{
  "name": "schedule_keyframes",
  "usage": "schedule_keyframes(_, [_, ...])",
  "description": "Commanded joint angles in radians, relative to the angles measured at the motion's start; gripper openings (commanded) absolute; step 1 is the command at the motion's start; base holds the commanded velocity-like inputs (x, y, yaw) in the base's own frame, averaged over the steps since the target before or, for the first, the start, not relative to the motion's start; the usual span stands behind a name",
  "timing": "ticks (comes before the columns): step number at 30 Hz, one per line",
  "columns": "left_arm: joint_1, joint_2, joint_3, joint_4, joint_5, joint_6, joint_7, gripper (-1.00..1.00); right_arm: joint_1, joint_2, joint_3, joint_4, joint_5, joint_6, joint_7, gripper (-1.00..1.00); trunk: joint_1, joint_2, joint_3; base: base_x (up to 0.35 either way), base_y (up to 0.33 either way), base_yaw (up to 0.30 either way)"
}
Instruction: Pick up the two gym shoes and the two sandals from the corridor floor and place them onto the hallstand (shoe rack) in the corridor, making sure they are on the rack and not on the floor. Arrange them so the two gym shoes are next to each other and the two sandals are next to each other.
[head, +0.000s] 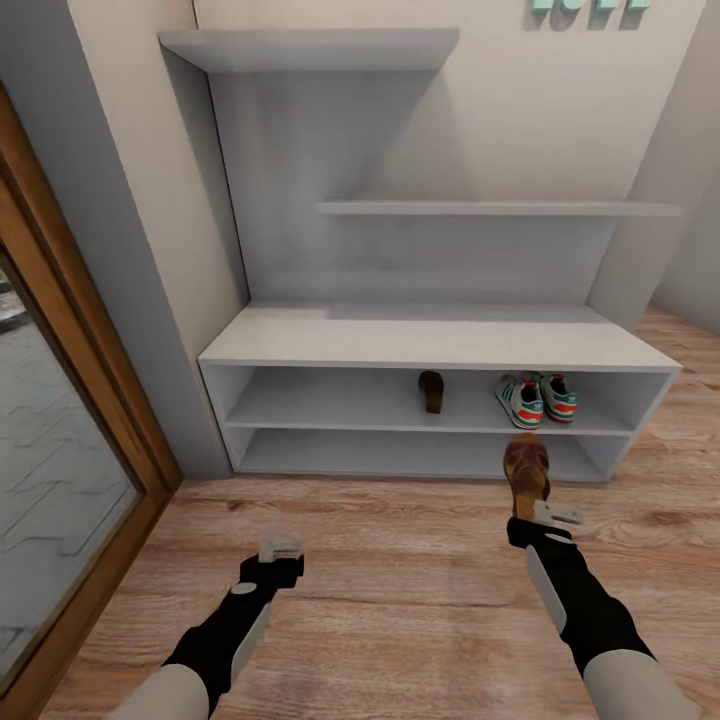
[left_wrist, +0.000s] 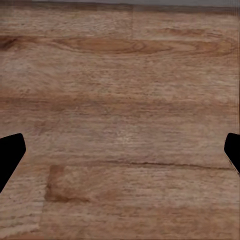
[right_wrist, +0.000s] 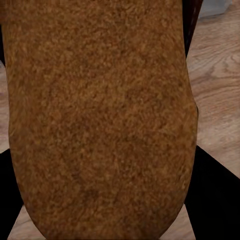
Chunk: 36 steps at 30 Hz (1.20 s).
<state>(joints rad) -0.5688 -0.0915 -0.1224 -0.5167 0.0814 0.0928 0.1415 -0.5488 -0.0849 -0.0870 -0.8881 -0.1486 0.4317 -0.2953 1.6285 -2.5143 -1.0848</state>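
Sandals: one (head: 431, 390) sits on the hallstand's (head: 440, 340) upper shelf, well left of the two gym shoes (head: 536, 398) standing side by side there. The other sandal (head: 526, 472) is pinched at its heel by the right tool (head: 548, 514), above the corridor floor (head: 400, 590). The left tool (head: 280, 549) hangs spread, empty.

2 gym shoes (head: 536, 398) side by side on hallstand (head: 440, 338) upper shelf w/ 1 sandal (head: 431, 390); 2nd sandal (head: 526, 470) in right hand (head: 556, 516).
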Motion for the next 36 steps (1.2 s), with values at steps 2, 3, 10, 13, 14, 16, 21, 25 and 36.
schedule_keyframes(2, [0.000,0.001,-0.008,0.046,0.008,-0.071,-0.017,1.00,0.000,0.002,0.003,-0.002,-0.009,0.003,-0.006,-1.00,0.000,0.000,-0.001,0.000,0.000,0.000])
schedule_keyframes(3, [0.000,0.001,-0.008,0.077,0.008,-0.117,-0.044,1.00,0.000,0.010,0.003,-0.002,-0.009,0.003,-0.006,-1.00,0.000,0.000,-0.001,0.000,0.000,0.000])
schedule_keyframes(10, [0.000,0.000,-0.008,0.220,0.008,-0.317,-0.169,1.00,0.000,0.086,0.006,-0.002,-0.009,0.003,-0.005,-1.00,0.000,0.000,-0.001,0.000,0.000,0.000])
schedule_keyframes(13, [0.000,0.000,-0.008,0.266,0.006,-0.352,-0.172,1.00,0.000,0.097,0.006,-0.002,-0.009,0.004,-0.005,-1.00,0.000,0.000,-0.001,0.000,0.000,0.000])
schedule_keyframes(14, [0.000,0.000,-0.008,0.277,0.006,-0.379,-0.173,1.00,0.000,0.099,0.006,-0.002,-0.009,0.004,-0.005,-1.00,0.000,0.000,-0.001,0.000,0.000,0.000])
schedule_keyframes(16, [0.000,0.000,-0.008,0.292,0.006,-0.425,-0.176,1.00,0.000,0.102,0.019,-0.002,-0.009,0.004,-0.005,-1.00,0.000,0.000,-0.001,0.000,0.000,0.000])
schedule_keyframes(21, [0.000,0.000,-0.008,0.312,0.005,-0.453,-0.200,1.00,0.000,0.103,0.093,-0.002,-0.009,0.004,-0.005,-1.00,0.000,0.000,-0.001,0.000,0.000,0.000])
schedule_keyframes(25, [0.000,0.000,-0.008,0.316,0.005,-0.459,-0.210,1.00,0.000,0.104,0.127,-0.002,-0.009,0.004,-0.005,-1.00,0.000,0.000,-0.001,0.000,0.000,0.000])
schedule_keyframes(36, [0.000,-0.001,-0.008,0.317,0.005,-0.461,-0.214,1.00,0.000,0.120,0.142,-0.002,-0.010,0.004,-0.005,-1.00,0.000,0.000,-0.001,0.000,0.000,0.000])
